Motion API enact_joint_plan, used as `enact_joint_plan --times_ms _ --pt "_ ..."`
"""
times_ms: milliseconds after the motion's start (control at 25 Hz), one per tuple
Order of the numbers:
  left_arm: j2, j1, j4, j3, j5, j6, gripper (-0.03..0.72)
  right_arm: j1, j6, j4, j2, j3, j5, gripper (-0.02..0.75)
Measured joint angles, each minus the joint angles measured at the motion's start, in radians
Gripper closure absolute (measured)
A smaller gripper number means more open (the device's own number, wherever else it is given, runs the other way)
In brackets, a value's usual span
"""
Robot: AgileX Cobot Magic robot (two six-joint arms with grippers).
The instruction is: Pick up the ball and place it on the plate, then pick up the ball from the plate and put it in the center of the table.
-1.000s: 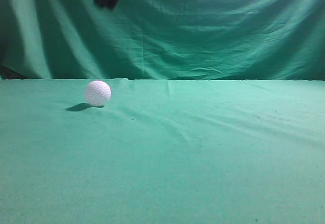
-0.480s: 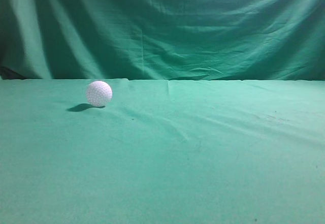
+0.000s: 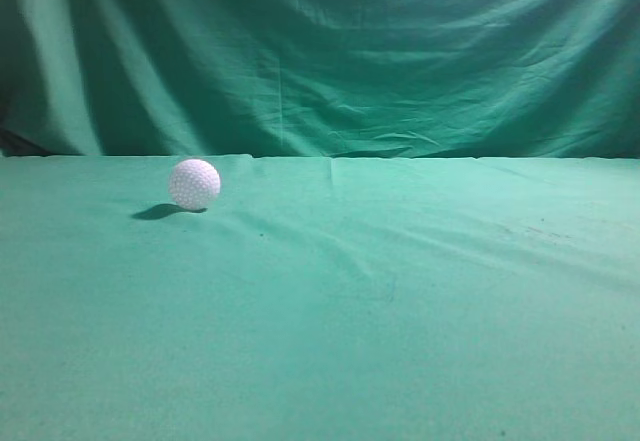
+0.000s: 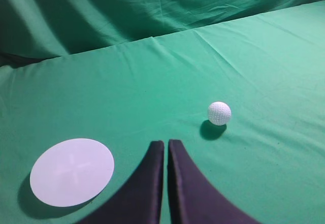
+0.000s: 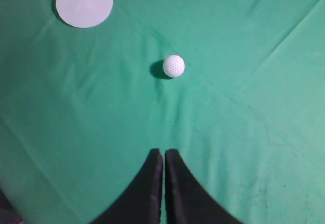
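Right now I see the ball (image 3: 194, 184) resting alone on the table (image 3: 400, 311), left of the middle in the exterior view, with its shadow falling to its left on the green cloth. From my left wrist camera the ball (image 4: 219, 113) sits ahead and to the right of the left gripper (image 4: 165, 145), well apart from it; the white plate (image 4: 72, 171) lies flat to the left, bare. That gripper's 2 black jaws are pressed together, holding nothing. My right wrist camera looks down on the ball (image 5: 173, 65), with the plate (image 5: 84, 3) farther off at upper left. The right gripper (image 5: 163, 154) likewise has its jaws closed on nothing.
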Motion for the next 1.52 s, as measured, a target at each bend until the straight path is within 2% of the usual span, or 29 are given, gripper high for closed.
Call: enact_joint_plan --times_ms 200,320,680,920,960,1040,1320,1520 --pt "0.0 0.0 0.0 0.0 0.0 0.0 0.688 0.0 0.0 0.074 -0.171 0.247 -0.205 0.738" --pt "0.0 0.0 0.0 0.0 0.0 0.0 0.688 0.0 -0.007 0.086 -0.262 0.338 -0.245 0.738" --pt "0.0 0.0 0.0 0.0 0.0 0.0 0.688 0.0 -0.011 0.073 -0.414 0.381 -0.165 0.738" --pt "0.0 0.0 0.0 0.0 0.0 0.0 0.688 0.0 -0.011 -0.037 -0.439 0.391 -0.186 0.738" --pt "0.0 0.0 0.0 0.0 0.0 0.0 0.688 -0.003 -0.011 -0.059 -0.452 0.405 -0.206 0.689" --pt "0.0 0.0 0.0 0.0 0.0 0.0 0.688 -0.042 -0.013 -0.081 -0.483 0.439 -0.267 0.689" --pt "0.0 0.0 0.0 0.0 0.0 0.0 0.688 -0.314 -0.015 -0.068 -0.673 0.771 -0.619 0.689" --pt "0.0 0.0 0.0 0.0 0.0 0.0 0.688 -0.425 -0.015 -0.048 -0.824 0.957 -0.698 0.689"
